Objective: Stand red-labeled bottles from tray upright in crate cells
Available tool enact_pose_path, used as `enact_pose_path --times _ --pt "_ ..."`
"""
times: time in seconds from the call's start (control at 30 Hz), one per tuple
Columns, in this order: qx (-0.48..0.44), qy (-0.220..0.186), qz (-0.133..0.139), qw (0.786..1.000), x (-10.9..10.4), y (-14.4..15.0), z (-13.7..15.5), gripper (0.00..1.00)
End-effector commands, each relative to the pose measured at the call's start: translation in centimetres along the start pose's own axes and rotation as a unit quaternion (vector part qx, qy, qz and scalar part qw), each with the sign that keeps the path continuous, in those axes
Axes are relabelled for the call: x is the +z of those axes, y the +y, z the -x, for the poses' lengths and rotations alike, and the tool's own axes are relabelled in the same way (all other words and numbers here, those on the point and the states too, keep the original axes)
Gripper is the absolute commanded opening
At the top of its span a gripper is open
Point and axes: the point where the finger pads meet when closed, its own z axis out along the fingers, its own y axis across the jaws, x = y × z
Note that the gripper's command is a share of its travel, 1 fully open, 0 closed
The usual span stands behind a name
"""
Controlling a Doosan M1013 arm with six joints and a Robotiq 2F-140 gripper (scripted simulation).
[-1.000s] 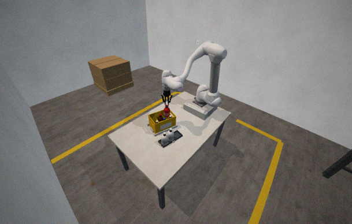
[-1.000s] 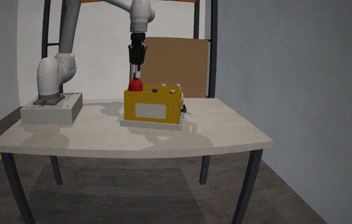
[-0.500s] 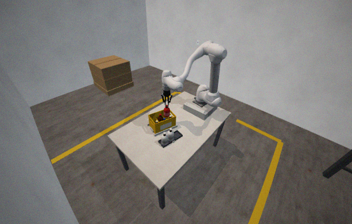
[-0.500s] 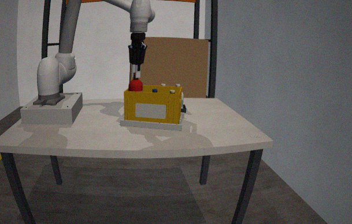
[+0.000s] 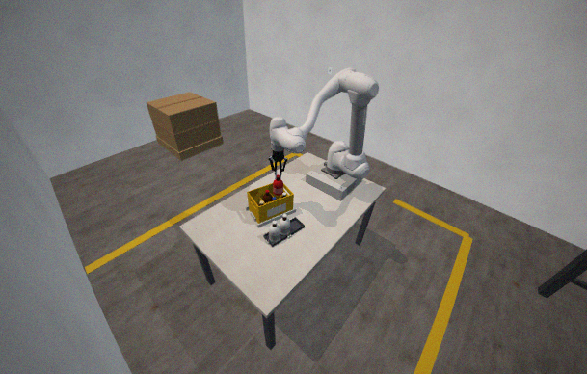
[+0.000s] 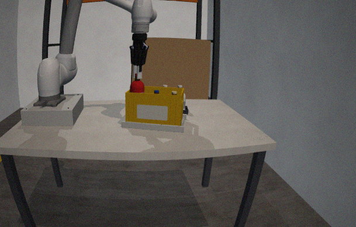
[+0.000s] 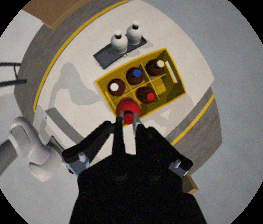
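My gripper points down, shut on the neck of a red bottle. The bottle is upright in a corner cell of the yellow crate, its shoulder above the rim; its base is hidden. The wrist view shows four dark bottles in the crate, with white, blue, cream and red caps. One cell beside the red-capped one looks empty. Two white bottles stand upright on the black tray.
The crate sits on a low pale base on the table. The tray is close beside the crate. The arm's grey pedestal stands at one end of the table. A large carton is on the floor.
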Motion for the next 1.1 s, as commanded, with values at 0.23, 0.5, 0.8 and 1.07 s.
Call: enact_pose_path --times 0.23,0.5,0.8,1.07 --pt "0.0 0.0 0.0 1.0 0.2 0.0 0.0 0.0" --pt "0.0 0.0 0.0 1.0 0.7 0.0 0.0 0.0" --pt "0.0 0.0 0.0 1.0 1.5 0.0 0.0 0.0" --pt "0.0 0.0 0.0 1.0 2.5 0.0 0.0 0.0"
